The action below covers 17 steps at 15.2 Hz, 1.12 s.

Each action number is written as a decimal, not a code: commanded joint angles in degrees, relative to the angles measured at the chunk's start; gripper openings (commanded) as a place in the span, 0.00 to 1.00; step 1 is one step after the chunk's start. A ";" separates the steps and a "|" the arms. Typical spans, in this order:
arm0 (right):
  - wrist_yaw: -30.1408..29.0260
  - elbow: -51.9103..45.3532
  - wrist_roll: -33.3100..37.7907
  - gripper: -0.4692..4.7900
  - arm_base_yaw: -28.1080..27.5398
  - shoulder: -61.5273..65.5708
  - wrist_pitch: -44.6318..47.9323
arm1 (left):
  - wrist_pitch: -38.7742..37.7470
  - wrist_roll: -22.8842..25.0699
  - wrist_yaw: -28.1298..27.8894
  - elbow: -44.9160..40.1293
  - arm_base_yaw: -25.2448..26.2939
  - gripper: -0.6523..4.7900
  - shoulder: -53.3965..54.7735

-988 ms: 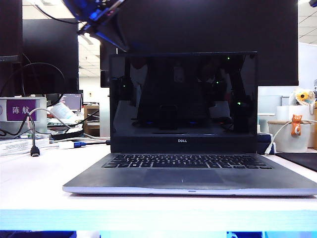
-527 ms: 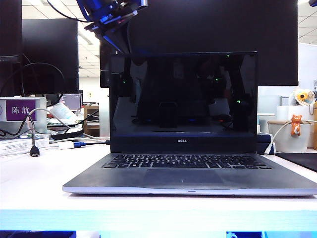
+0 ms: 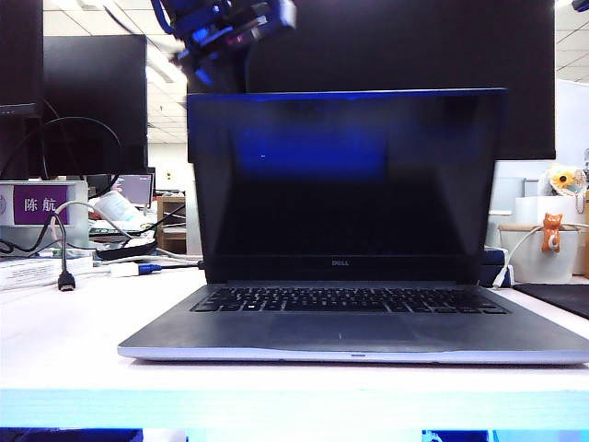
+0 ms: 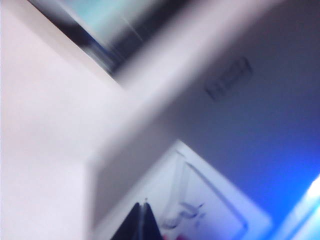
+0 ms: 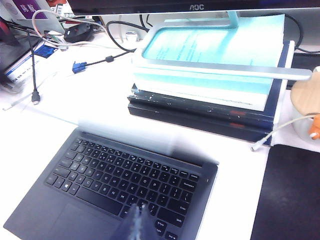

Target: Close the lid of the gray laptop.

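At the lid's top-left corner, exterior view: left pincer (image 3: 230,32) sits just behind and above the edge. In its wrist view the tips (image 4: 145,225) look clenched together with nothing between them, so this reads as a push, not a grasp. The frame is blurred, so contact itself can't be confirmed.

Lid (image 3: 345,175) stands near upright, tipped a little toward the keyboard, and is smeared in all views. My guess is it's mid-swing. The left wrist view shows its silver back (image 4: 240,115) and the white sticker (image 4: 200,200).

Right pincer (image 5: 137,225) hangs high and off to the right of the keyboard, looking down. It's clenched.

Doing the step well:
- Push near the top edge for leverage, following the arc down and forward about the hinge.
- An off-centre push at the corner may twist the panel, so go easy or slide toward the middle.
- The right pincer looks to be outside the lid's sweep. Keep it clear as the panel drops.
- Slow down near the end, no slam.

Edges/room: gray laptop (image 3: 350,331) sits on the white worktop (image 3: 55,322), front lip near the worktop's front edge, so avoid shoving the base forward. Keyboard deck (image 5: 115,185) has nothing on it. Behind the hinge is the book stack (image 5: 210,95), near but apart. Cables (image 5: 95,62) lie off to the left, black mat (image 5: 290,195) to the right, both outside the sweep.
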 commanded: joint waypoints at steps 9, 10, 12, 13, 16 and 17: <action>0.07 0.13 -0.39 0.08 -0.07 -0.13 0.17 | -7.08 -6.99 1.40 -0.57 -6.29 0.11 0.02; 0.07 0.13 -0.39 0.08 -0.07 -0.13 -0.02 | -6.91 -8.28 1.16 -1.09 -7.37 0.11 0.02; 0.07 0.13 -0.39 0.08 -0.09 -0.13 -0.50 | -4.79 -9.86 -0.15 -7.58 -9.11 0.11 -2.32; 0.04 0.13 -0.61 0.08 -0.09 -0.13 -0.92 | -1.79 -10.23 -0.85 -11.54 -9.99 0.11 -4.42; 0.07 0.11 -0.79 0.08 -0.09 -0.13 -1.46 | 7.43 -13.03 -1.64 -22.14 -10.16 0.11 -11.13; 0.07 0.11 -0.79 0.08 -0.09 -0.13 -1.44 | 9.31 -13.00 -1.90 -25.57 -10.08 0.11 -12.92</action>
